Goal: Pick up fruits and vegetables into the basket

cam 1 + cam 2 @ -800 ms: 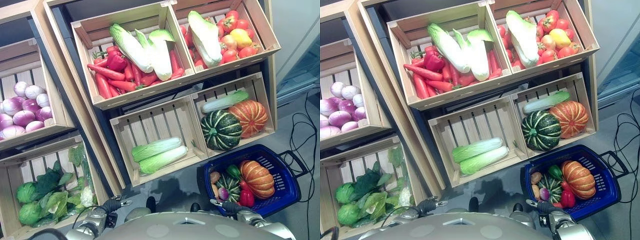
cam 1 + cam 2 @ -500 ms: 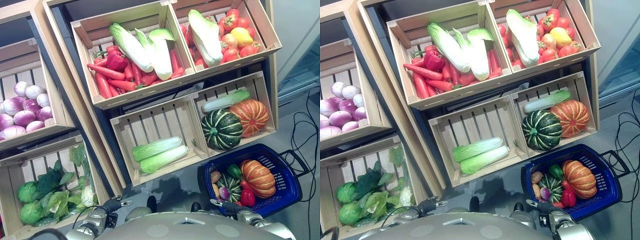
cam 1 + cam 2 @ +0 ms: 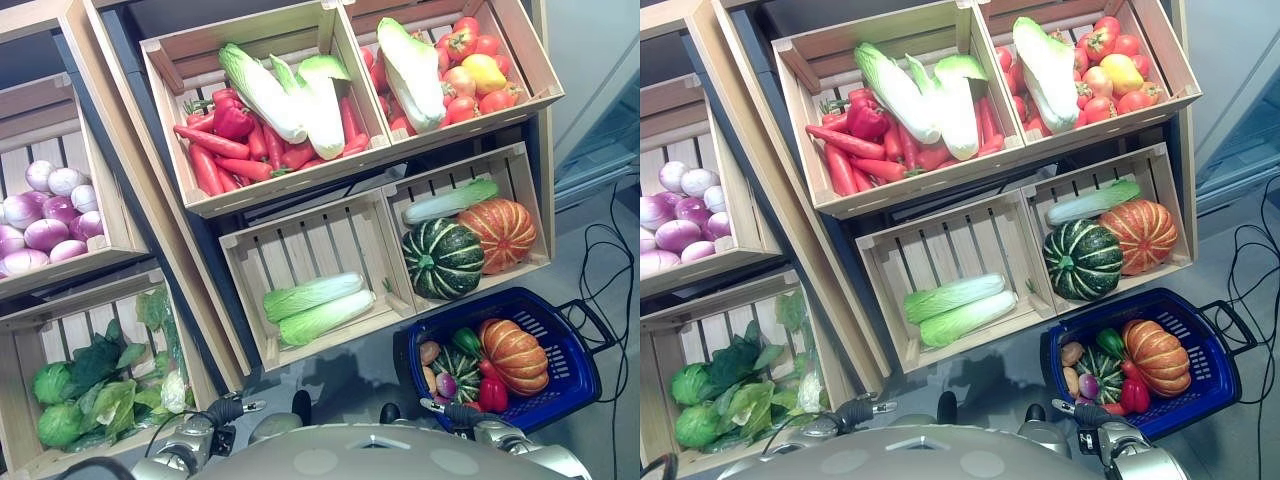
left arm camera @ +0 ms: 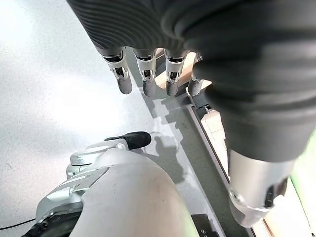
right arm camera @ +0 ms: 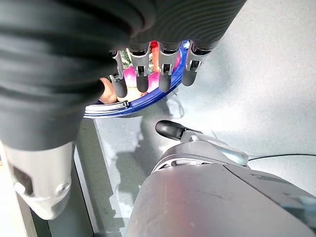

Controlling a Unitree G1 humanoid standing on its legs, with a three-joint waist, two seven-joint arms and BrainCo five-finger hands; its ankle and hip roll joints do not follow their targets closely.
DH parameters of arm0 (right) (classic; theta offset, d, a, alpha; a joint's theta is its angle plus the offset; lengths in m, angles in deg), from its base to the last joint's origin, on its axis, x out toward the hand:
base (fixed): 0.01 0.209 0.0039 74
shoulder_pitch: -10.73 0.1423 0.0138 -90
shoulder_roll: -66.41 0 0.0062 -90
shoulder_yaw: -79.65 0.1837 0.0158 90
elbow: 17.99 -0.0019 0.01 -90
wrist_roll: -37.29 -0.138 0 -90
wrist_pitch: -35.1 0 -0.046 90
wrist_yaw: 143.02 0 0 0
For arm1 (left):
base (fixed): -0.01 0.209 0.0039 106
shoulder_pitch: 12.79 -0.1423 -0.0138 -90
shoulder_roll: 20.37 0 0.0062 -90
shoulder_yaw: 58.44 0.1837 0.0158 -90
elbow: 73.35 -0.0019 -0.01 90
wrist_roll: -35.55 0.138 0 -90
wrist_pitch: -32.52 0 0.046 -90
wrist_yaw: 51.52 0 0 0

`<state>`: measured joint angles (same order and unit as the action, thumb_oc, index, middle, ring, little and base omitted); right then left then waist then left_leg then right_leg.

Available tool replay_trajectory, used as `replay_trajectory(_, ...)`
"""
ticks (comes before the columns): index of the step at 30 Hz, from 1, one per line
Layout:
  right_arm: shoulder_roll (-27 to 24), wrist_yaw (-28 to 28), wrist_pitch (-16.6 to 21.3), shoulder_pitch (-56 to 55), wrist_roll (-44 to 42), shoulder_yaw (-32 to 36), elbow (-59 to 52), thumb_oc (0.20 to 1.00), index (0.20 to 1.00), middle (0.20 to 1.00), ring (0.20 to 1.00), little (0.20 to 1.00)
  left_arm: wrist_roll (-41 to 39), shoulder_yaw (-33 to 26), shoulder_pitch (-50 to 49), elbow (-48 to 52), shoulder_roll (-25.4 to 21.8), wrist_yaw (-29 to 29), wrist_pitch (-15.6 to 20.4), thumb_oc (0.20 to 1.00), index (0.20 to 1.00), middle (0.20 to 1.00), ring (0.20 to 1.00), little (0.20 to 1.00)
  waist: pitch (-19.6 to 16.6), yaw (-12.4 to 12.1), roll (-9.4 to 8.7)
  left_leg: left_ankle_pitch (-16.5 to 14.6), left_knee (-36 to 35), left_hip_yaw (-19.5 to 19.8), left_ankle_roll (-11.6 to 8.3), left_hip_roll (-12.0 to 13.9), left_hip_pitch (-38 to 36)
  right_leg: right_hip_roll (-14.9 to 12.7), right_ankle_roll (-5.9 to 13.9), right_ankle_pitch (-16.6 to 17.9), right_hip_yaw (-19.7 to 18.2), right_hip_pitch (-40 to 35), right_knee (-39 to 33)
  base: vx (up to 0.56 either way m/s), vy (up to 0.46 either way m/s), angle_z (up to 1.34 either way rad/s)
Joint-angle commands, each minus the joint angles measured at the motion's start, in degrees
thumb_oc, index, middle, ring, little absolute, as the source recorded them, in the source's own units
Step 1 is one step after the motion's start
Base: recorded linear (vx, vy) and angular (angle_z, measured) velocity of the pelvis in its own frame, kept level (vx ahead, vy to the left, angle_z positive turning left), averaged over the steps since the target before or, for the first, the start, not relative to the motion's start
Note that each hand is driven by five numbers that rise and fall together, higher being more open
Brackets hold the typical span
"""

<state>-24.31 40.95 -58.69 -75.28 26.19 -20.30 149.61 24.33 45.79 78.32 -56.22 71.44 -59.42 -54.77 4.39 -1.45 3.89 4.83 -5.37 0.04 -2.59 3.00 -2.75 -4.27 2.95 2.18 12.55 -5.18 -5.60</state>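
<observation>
A blue plastic basket [image 3: 566, 338] stands on the floor at the lower right. It holds an orange pumpkin [image 3: 514, 357], a small striped green squash [image 3: 458, 376], a red pepper [image 3: 492, 393], a green pepper [image 3: 466, 342], a potato [image 3: 430, 353] and a purple onion [image 3: 446, 385]. My right hand [image 5: 143, 74] hangs with straight fingers just above the basket's blue rim [image 5: 148, 101], holding nothing. My left hand [image 4: 169, 79] hangs open over the grey floor beside a crate's edge, also empty.
Tilted wooden crates fill the shelf: carrots and red peppers [image 3: 235, 150] under napa cabbages [image 3: 268, 95], tomatoes [image 3: 480, 70], two cabbages [image 3: 312, 308], a green pumpkin [image 3: 442, 259] beside an orange one [image 3: 497, 234], onions [image 3: 45, 220], lettuce [image 3: 90, 390].
Only the camera has shifted a little; the produce, the crates and the basket stand where they were.
</observation>
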Motion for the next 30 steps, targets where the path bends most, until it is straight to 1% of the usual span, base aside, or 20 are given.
replay_trajectory(1, 1.4, -0.6, 0.1, 3.5, 0.1, -1.6, 2.1, 1.000, 1.000, 1.000, 1.000, 1.000, 0.3, 0.7, 4.4, -3.6, 0.1, 0.4, 0.5, 1.000, 1.000, 1.000, 1.000, 1.000, 1.8, -0.8, -2.65, -6.3, 0.4, -2.3, -0.32, -0.8, -2.2, -2.4, 2.95, -1.7, -0.5, 0.0, 0.9, 0.00, 0.000, 0.00)
replay_trajectory(15, 1.2, -0.6, 0.1, 3.3, 0.2, -1.5, 2.3, 1.000, 1.000, 1.000, 1.000, 1.000, 0.4, 0.2, 4.2, -3.8, 0.1, 0.4, 0.5, 1.000, 1.000, 1.000, 1.000, 1.000, 1.8, -0.7, -2.66, -6.5, 0.4, -2.2, -0.32, -0.8, -2.6, -2.3, 2.86, -1.9, -0.6, -0.3, 1.0, 0.00, 0.000, 0.00)
replay_trajectory(21, 0.6, -0.2, -0.2, 3.0, 0.8, -1.1, 2.0, 1.000, 1.000, 1.000, 1.000, 1.000, -0.4, -0.1, 3.3, -3.4, 0.2, 0.2, 0.4, 1.000, 1.000, 1.000, 1.000, 1.000, 2.5, -0.8, -2.52, -6.2, 0.4, -2.3, -0.56, -0.7, -1.9, -2.5, 3.20, -1.3, -0.9, 0.5, 0.6, 0.02, 0.003, 0.00)
replay_trajectory(24, -0.1, -0.6, -0.3, 4.7, -1.1, -1.5, 1.2, 1.000, 1.000, 1.000, 1.000, 1.000, -3.3, 0.6, 4.5, -2.2, -0.1, 0.5, 0.3, 1.000, 1.000, 1.000, 1.000, 1.000, 5.5, -0.6, -1.99, -5.1, 0.4, -2.4, -0.54, -0.6, 1.3, -2.7, 3.27, -0.4, -1.8, 3.7, 0.6, -0.10, 0.024, -0.10)
replay_trajectory(25, -0.2, -0.7, -0.5, 5.0, -1.2, -1.5, 1.1, 1.000, 1.000, 1.000, 1.000, 1.000, -3.8, 0.7, 4.8, -2.1, -0.2, 0.5, 0.2, 1.000, 1.000, 1.000, 1.000, 1.000, 5.8, -0.5, -1.95, -5.0, 0.4, -2.5, -0.53, -0.6, 1.6, -2.8, 3.27, -0.2, -1.9, 4.1, 0.6, -0.16, 0.024, -0.13)
replay_trajectory(27, -0.5, -1.5, -0.1, 6.7, -2.4, -2.0, 0.9, 1.000, 1.000, 1.000, 1.000, 1.000, -6.0, 0.7, 6.3, -1.8, -0.3, 0.8, 1.0, 1.000, 1.000, 1.000, 1.000, 1.000, 8.6, -0.4, -1.63, -4.1, 0.4, -2.3, -0.31, -0.7, 4.5, -2.7, 2.99, 0.7, -2.6, 7.1, 0.6, -0.17, 0.013, 0.00)
replay_trajectory(29, -0.6, -2.0, 0.0, 7.4, -3.0, -2.2, 1.1, 1.000, 1.000, 1.000, 1.000, 1.000, -7.1, 0.7, 7.0, -1.9, -0.3, 1.0, 1.4, 1.000, 1.000, 1.000, 1.000, 1.000, 9.7, -0.4, -1.43, -3.7, 0.4, -2.0, -0.21, -0.8, 5.7, -2.7, 2.85, 1.1, -2.8, 8.4, 0.6, -0.09, 0.004, 0.04)
replay_trajectory(30, -0.5, -2.5, 0.4, 7.8, -3.1, -2.1, 1.1, 1.000, 1.000, 1.000, 1.000, 1.000, -7.7, 0.3, 7.2, -1.7, -0.3, 0.9, 2.2, 1.000, 1.000, 1.000, 1.000, 1.000, 11.1, -0.4, -1.18, -3.4, 0.4, -1.5, -0.11, -1.1, 7.1, -2.6, 2.79, 1.5, -3.2, 10.0, 0.6, -0.04, 0.004, 0.00)
